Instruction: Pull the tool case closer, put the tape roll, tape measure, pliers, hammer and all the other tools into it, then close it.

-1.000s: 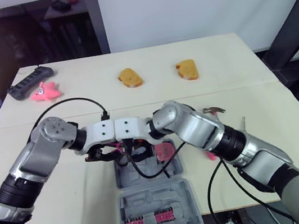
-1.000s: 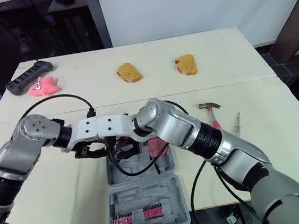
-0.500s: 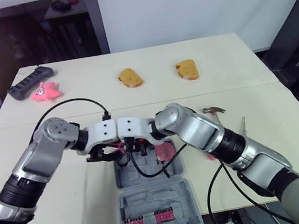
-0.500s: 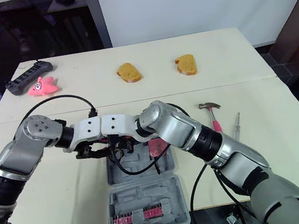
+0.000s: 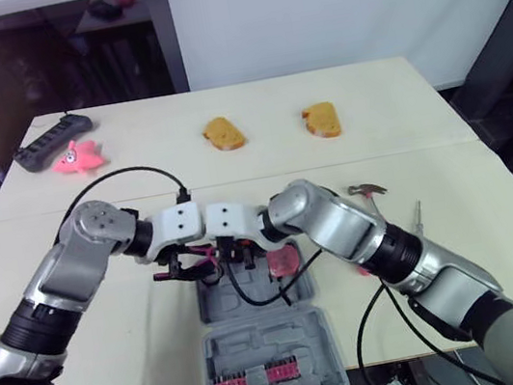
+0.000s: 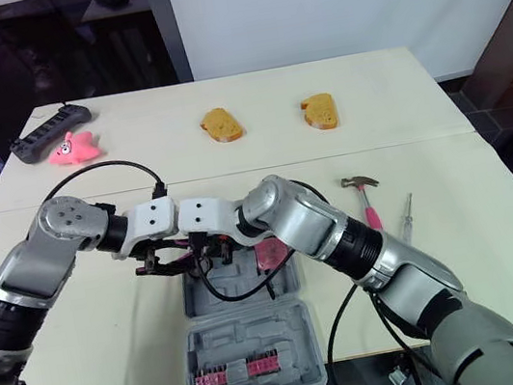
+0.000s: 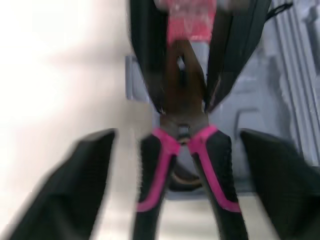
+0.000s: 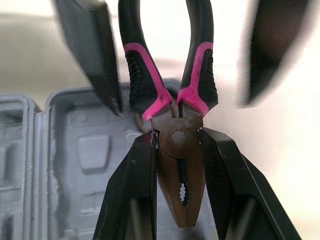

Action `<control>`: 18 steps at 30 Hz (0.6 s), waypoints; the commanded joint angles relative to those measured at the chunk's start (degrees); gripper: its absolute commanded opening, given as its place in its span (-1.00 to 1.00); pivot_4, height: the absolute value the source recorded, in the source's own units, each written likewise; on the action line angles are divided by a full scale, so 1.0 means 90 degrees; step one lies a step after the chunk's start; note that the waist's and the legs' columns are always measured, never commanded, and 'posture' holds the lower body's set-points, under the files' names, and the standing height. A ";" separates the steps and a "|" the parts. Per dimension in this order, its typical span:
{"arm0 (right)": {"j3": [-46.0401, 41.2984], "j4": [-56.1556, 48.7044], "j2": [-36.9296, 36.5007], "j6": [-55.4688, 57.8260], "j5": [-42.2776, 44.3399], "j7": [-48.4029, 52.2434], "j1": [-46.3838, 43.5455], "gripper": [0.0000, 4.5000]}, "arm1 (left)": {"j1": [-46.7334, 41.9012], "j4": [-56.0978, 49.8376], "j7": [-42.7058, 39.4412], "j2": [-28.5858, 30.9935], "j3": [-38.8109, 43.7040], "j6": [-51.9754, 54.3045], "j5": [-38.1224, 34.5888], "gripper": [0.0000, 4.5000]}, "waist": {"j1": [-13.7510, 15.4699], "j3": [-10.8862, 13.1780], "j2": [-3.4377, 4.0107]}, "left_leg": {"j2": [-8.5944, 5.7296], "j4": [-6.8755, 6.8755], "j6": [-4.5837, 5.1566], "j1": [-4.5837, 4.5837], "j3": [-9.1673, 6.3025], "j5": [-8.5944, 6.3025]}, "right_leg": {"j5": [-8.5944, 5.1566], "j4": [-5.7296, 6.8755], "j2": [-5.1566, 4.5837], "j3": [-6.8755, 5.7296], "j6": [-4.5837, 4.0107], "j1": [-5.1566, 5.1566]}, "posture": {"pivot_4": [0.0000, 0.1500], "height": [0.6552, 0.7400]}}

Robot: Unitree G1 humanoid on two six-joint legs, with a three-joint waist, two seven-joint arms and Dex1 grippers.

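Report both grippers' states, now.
Left gripper: open, fingers either side of the pliers' handles.
Right gripper: closed on the pliers' head.

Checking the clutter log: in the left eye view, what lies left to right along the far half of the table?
Pink toy → bread slice → second bread slice; the black device overlaps the toy, so unplaced.

My right jaws are black. Between them, the pliers [image 8: 177, 150] have a dark brown metal head and black handles edged in pink. Behind them, the tool case [image 8: 75, 150] is grey, the desk [image 8: 290, 150] cream.
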 commanded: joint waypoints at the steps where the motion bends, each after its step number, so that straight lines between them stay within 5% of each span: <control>1: -0.0093 -0.0171 0.0010 -0.0086 -0.0002 0.0050 -0.0071 -0.65 | -0.0021 -0.0198 -0.0030 0.0079 0.0386 -0.0054 -0.0235 0.99 | -0.0009 0.0000 0.0000 | 0.0000 0.0000 0.0000 0.0000 0.0000 0.0000 | 0.0000 0.0001 0.0000 0.0000 0.0000 0.0000 | 1.00 1.00; 8: -0.0173 -0.0508 -0.0250 -0.0022 -0.0016 0.0093 0.0075 -0.65 | 0.0655 -0.0237 -0.0232 0.0680 0.1640 0.0499 -0.1175 0.99 | -0.0092 0.0000 0.0001 | 0.0000 0.0000 0.0001 0.0001 -0.0001 0.0000 | 0.0000 0.0003 0.0001 0.0000 0.0000 0.0000 | 1.00 1.00; 14: -0.0624 -0.1806 -0.0948 0.0240 0.0282 0.0289 0.0354 -0.65 | 0.2378 -0.0152 0.0262 0.0549 0.3811 0.0138 -0.2029 0.99 | -0.0152 0.0000 0.0001 | 0.0001 -0.0002 0.0001 0.0001 -0.0004 0.0000 | 0.0000 0.0003 -0.0003 -0.0005 0.0000 0.0001 | 1.00 1.00; 18: -0.0928 -0.2939 -0.1691 0.0423 0.0521 0.0521 0.0686 -0.65 | 0.3909 -0.0417 -0.0302 0.0622 0.5060 0.0519 -0.2814 0.99 | -0.0192 -0.0001 0.0008 | 0.0002 -0.0005 0.0027 0.0013 0.0011 -0.0016 | -0.0001 -0.0002 -0.0013 -0.0011 -0.0001 0.0002 | 1.00 1.00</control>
